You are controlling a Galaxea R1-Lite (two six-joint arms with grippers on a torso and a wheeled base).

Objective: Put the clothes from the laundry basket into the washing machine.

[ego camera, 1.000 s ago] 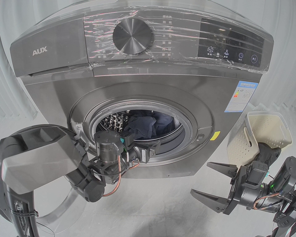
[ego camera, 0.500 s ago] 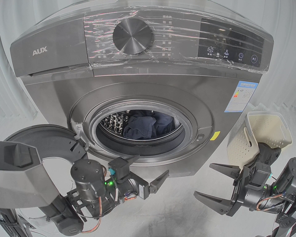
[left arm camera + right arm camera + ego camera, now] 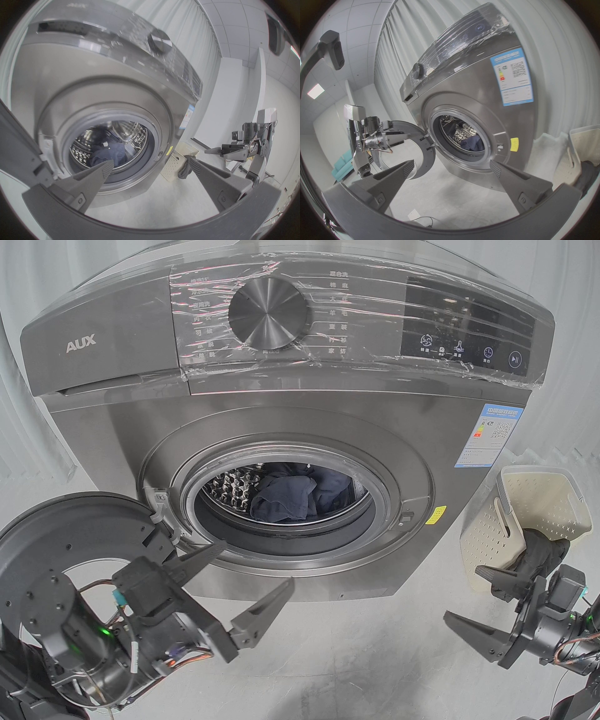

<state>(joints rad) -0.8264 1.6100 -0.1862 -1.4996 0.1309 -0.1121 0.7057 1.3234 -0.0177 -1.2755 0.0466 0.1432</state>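
Clothes (image 3: pixel 290 493), a dark blue pile, already in the drum of the washing machine (image 3: pixel 281 409), so partly done by the look of it. Left to right: door (image 3: pixel 62 534) swung open, left gripper (image 3: pixel 256 562) spread wide and empty below the opening, right gripper (image 3: pixel 462 592) also spread and empty near the laundry basket (image 3: pixel 550 490), one dark garment (image 3: pixel 540 555) hanging over its near rim, yet to go in. Can't tell what else sits deeper in the basket or at the back of the drum.
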